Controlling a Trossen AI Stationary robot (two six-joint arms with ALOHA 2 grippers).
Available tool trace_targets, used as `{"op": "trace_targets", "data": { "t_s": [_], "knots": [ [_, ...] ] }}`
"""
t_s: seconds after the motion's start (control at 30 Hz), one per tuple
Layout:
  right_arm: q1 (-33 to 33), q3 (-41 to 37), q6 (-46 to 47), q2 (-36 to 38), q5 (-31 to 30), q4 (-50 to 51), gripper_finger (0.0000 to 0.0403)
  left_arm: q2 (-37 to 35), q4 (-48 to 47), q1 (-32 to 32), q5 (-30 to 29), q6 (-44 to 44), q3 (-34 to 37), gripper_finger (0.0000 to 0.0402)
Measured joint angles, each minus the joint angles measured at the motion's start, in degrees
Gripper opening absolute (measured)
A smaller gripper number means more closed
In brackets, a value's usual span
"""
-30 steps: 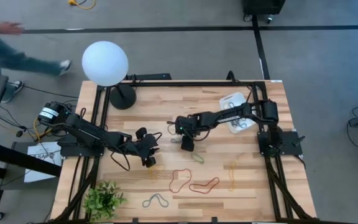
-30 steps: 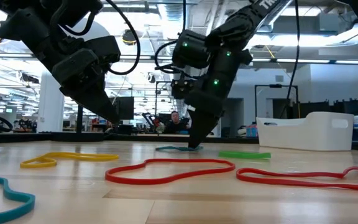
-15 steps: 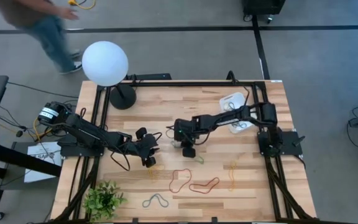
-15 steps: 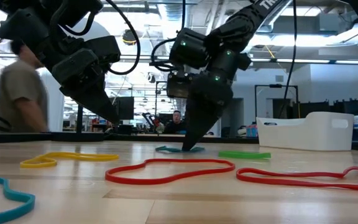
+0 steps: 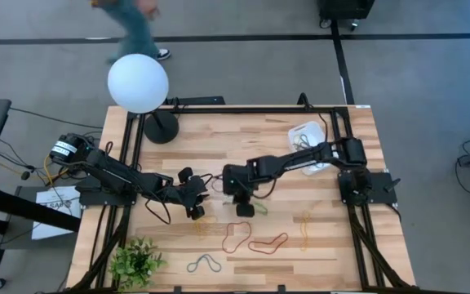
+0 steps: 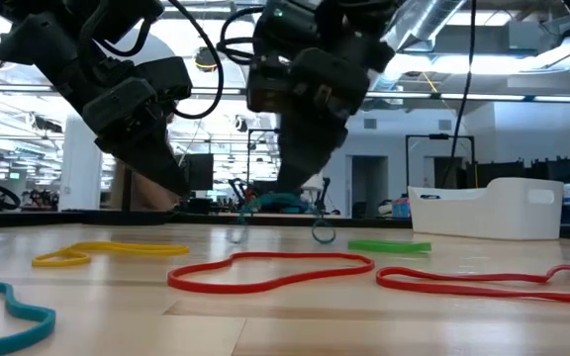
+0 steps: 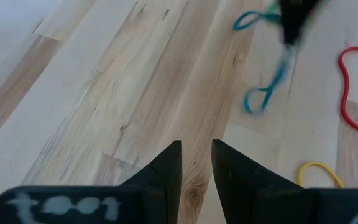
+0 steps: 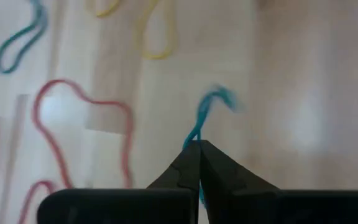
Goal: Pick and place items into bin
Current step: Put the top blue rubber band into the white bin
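My right gripper [image 5: 243, 207] [image 6: 287, 188] hangs over the middle of the table, shut on a teal rubber band [image 6: 265, 202] [image 7: 272, 81]. My left gripper [image 5: 196, 212] [image 7: 196, 155] waits just to its left, low over the wood, with a narrow gap between its fingers and nothing in it. Other items lie flat on the table: a green band [image 6: 389, 245], two red bands [image 5: 237, 237] [image 5: 268, 243], yellow bands [image 5: 304, 231] [image 6: 97, 252] and a grey-blue band [image 5: 205, 263]. The white bin [image 5: 299, 129] [image 6: 493, 208] stands at the far right with bands in it. My right gripper pinches the teal band near its middle [image 8: 197, 133] between its two fingertips, coming from above and pointing down. The band droops slack on both sides of the fingers. Its two looped ends [image 6: 237, 233] [image 6: 323, 234] hang close to the tabletop; I cannot tell whether they touch it.
A white globe lamp [image 5: 138, 82] on a black base stands at the far left corner. A small green plant [image 5: 135, 261] sits at the near left corner. A person [image 5: 137, 24] walks on the floor beyond the table. Bare wood lies between the bands and the bin.
My right gripper has moved a little toward the table's near edge, shut on the teal band and risen. The band's middle has come up off the wood, and its two ends now dangle and swing. The person has walked across behind the table.
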State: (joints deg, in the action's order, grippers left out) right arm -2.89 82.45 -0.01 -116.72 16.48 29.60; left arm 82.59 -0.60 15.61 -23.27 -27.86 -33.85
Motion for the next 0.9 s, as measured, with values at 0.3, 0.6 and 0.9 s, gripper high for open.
{"op": "trace_targets", "data": {
  "t_s": [0.3,0.6,0.9],
  "knots": [
    [-0.36,2.46,-0.44,1.17,-3.08,2.6,0.0,0.0,-0.55,-0.02,0.0,0.0,0.0,0.0077],
    [0.65,2.46,-0.28,1.87,-16.88,13.29,0.0,0.0,-1.25,0.01,0.0,-0.33,0.0,0.0077],
    [5.95,2.54,20.47,3.16,-49.25,57.4,0.0,0.0,-1.45,-0.01,0.0,-0.37,0.0,0.0077]
  ]
}}
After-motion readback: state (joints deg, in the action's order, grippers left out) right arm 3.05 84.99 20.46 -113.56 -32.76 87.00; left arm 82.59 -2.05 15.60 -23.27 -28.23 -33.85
